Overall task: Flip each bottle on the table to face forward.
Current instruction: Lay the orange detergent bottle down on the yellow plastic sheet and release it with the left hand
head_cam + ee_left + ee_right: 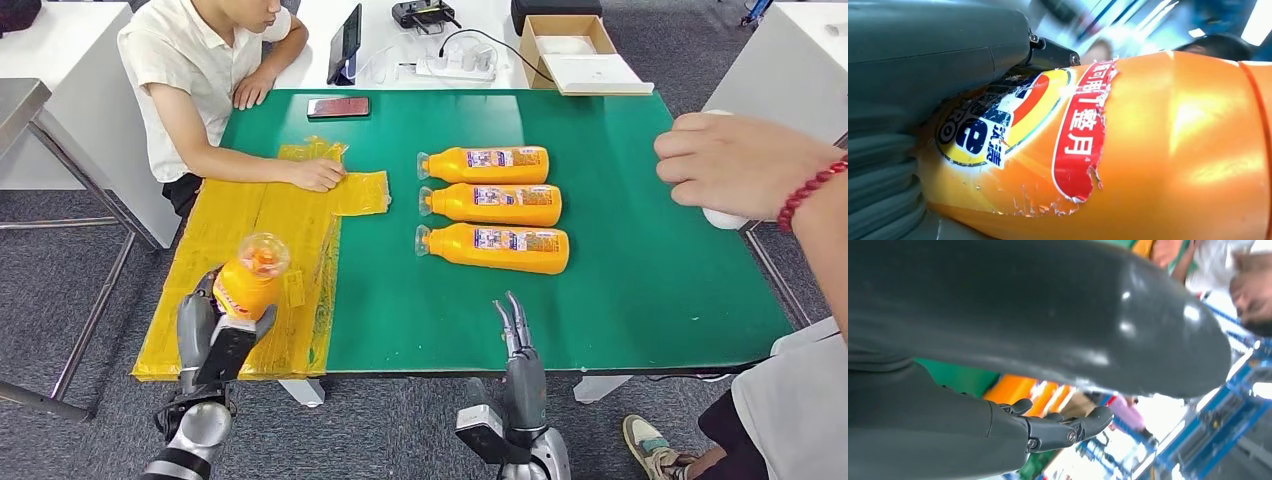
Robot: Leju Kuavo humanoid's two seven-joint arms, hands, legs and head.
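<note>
My left hand (212, 335) grips an orange bottle (248, 277) over the yellow plastic sheet (260, 260) at the table's front left, its clear cap pointing up toward me. Up close, that bottle (1148, 150) shows a torn red and yellow label, with my left hand (908, 100) wrapped around it. Three more orange bottles lie on their sides in a row on the green table (640, 250): the far one (485, 164), the middle one (492, 204) and the near one (493, 247), caps to the left. At the front edge my right hand (520, 345) is open and holds nothing; its fingers (1068, 427) are extended.
A person in a white shirt sits at the far left, one hand (317, 174) resting on the yellow sheet. Another person's hand (735, 163) with a red bead bracelet hovers over the table's right edge. A phone (338, 106) lies at the far edge. A cardboard box (575, 50) sits behind.
</note>
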